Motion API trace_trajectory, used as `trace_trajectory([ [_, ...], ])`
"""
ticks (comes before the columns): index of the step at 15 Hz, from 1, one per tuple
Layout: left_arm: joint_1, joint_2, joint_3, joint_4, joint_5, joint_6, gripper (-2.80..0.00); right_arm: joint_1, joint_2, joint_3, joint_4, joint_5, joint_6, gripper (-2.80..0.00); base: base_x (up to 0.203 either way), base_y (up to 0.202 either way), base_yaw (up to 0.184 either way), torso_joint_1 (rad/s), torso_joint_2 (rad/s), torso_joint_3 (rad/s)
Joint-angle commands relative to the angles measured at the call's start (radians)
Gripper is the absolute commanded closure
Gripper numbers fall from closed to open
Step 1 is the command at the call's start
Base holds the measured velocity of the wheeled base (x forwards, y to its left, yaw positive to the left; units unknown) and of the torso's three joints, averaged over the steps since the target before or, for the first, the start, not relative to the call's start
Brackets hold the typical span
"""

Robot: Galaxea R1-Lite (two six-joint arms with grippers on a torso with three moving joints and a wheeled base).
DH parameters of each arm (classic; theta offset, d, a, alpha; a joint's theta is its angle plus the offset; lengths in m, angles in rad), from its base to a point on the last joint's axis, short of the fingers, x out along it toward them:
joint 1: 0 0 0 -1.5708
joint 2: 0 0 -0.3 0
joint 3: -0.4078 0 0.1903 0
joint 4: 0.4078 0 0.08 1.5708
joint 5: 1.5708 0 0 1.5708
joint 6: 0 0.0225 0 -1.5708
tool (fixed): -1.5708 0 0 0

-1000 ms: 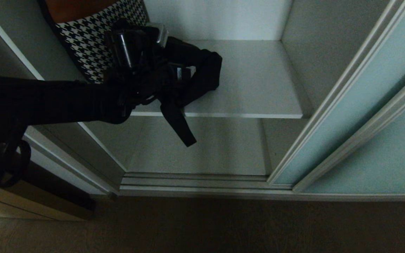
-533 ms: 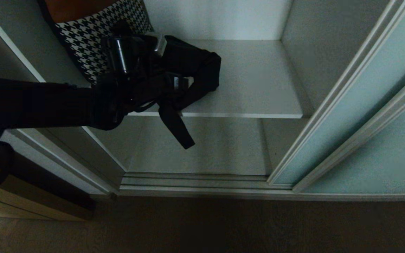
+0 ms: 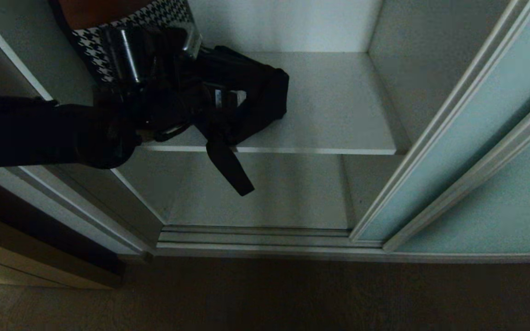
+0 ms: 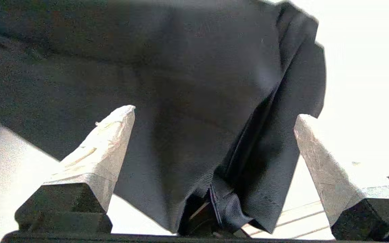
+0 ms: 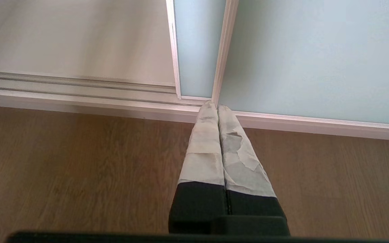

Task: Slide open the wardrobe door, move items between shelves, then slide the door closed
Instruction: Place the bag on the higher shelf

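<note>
Wooden floor (image 5: 79,175) lay nearest, my right gripper (image 5: 217,111) hanging over it with fingers pressed together, empty. Beyond the track, the sliding wardrobe door (image 3: 467,138) stood pushed to the right. On the upper shelf (image 3: 338,115), the black bag (image 3: 251,99) rested with its strap (image 3: 228,168) dangling over the front edge. My left gripper (image 4: 214,125) hung at its left side, fingers (image 4: 106,141) spread wide, gripping nothing. Farther left stood a houndstooth bag (image 3: 95,50).

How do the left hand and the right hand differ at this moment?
The left hand stands open, fingers spread either side of the black bag on the shelf; the right hand is shut and empty. The left is up at the wardrobe; the right hangs low over the floor. Both have pale taped fingers.
</note>
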Motion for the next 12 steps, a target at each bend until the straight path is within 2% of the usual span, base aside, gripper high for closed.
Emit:
trace_trajectory([
  [1,-0.001,-0.147,0.017,0.034,0.003,-0.007,-2.8,-0.001,-0.002,0.0,0.0,0.0,0.001,0.0,0.0,0.0,0.0,0.0,0.0,0.0],
  [7,-0.036,-0.327,0.102,0.255,-0.001,-0.059,-2.8,0.0,-0.002,0.0,0.0,0.0,0.0,0.0,0.0,0.0,0.0,0.0,0.0,0.0],
  [10,-0.07,-0.446,0.195,0.509,-0.016,-0.139,-2.8,0.0,-0.002,0.0,0.0,0.0,0.0,0.0,0.0,0.0,0.0,0.0,0.0,0.0],
  [12,-0.079,-0.487,0.276,0.582,-0.023,-0.154,-2.8,-0.001,-0.002,0.0,0.0,0.0,0.0,0.0,0.0,0.0,0.0,0.0,0.0,0.0],
])
